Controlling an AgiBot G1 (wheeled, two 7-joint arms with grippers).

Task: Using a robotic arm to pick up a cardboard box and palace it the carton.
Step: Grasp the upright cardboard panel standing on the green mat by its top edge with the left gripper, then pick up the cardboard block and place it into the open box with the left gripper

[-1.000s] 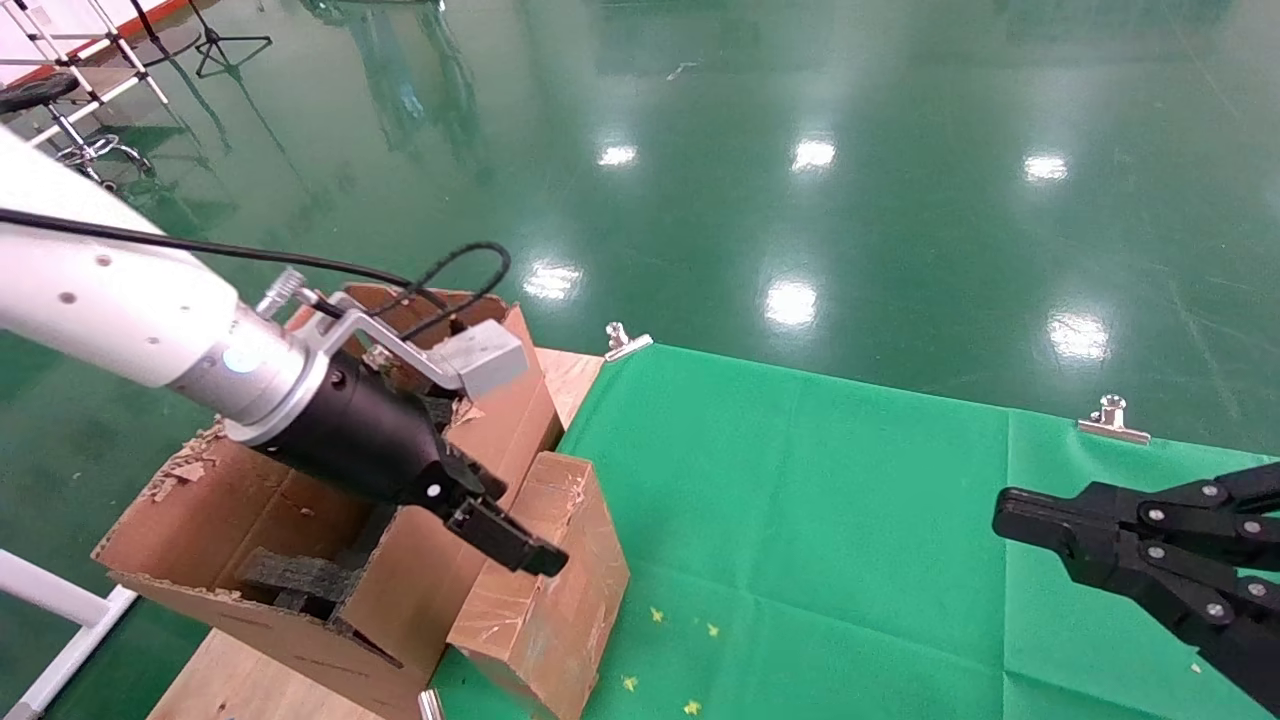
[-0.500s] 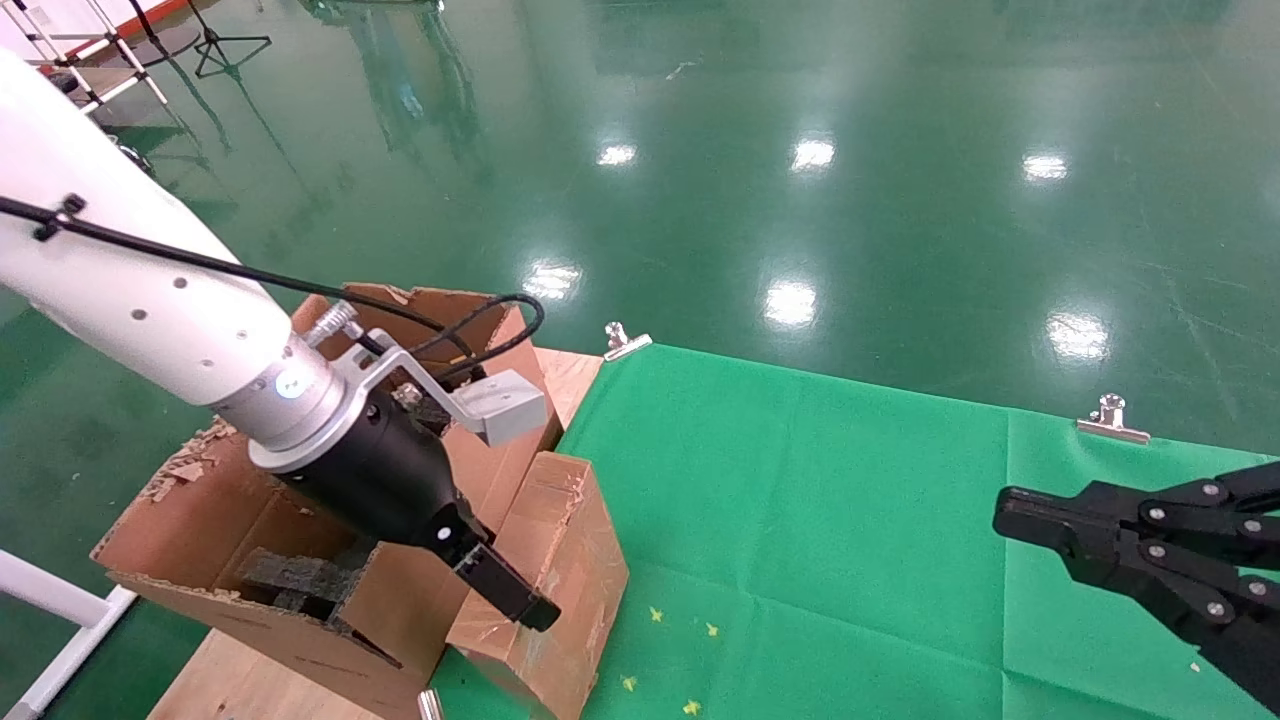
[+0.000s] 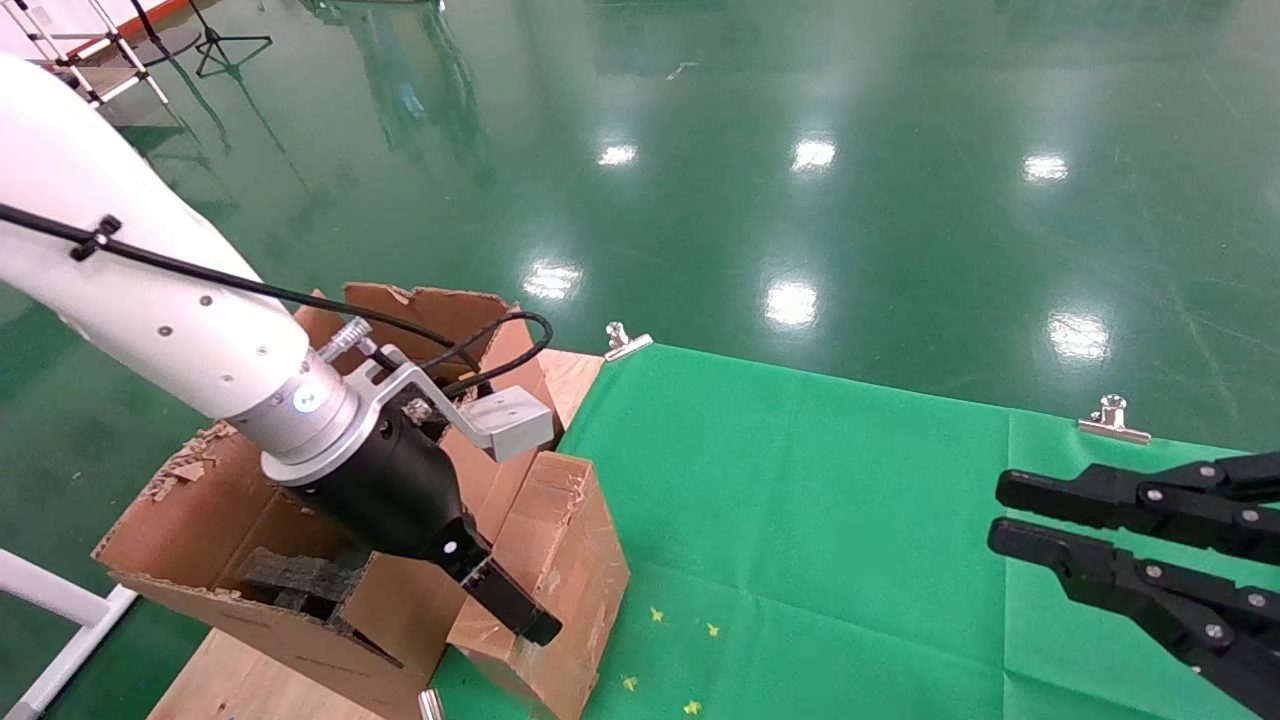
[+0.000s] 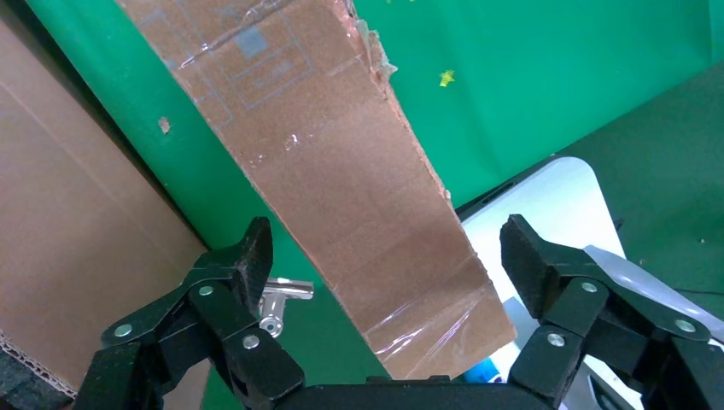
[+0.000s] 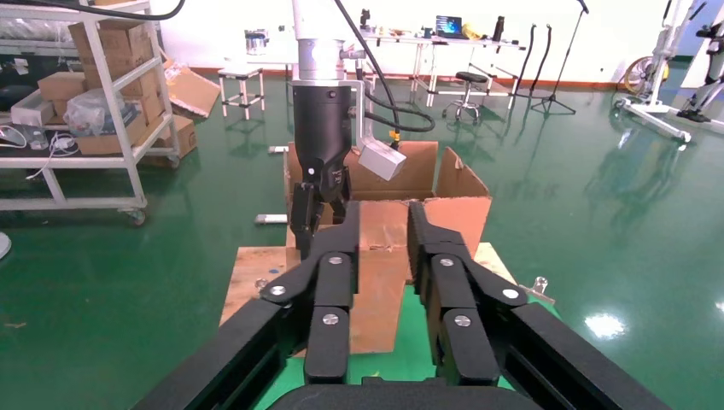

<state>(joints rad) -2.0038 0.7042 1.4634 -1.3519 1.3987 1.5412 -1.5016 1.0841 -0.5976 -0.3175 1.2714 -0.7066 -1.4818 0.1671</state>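
Observation:
The small reddish-brown cardboard box stands on the green cloth's left edge, just right of the carton. The carton is open, with torn flaps and black foam inside. My left gripper, on the white arm, is open over the box's near end. In the left wrist view its fingers stand either side of the box without touching it. My right gripper, all black, hovers nearly closed and empty at the right, well away. The right wrist view shows the box beyond its fingers.
A green cloth covers the table, held by metal clips. The carton sits on a wooden board at the left. Glossy green floor lies beyond. A shelf rack stands far off.
My left gripper has swung down and nearer, lowering over the box's near end. My right gripper's fingers, shut before, have opened slightly.

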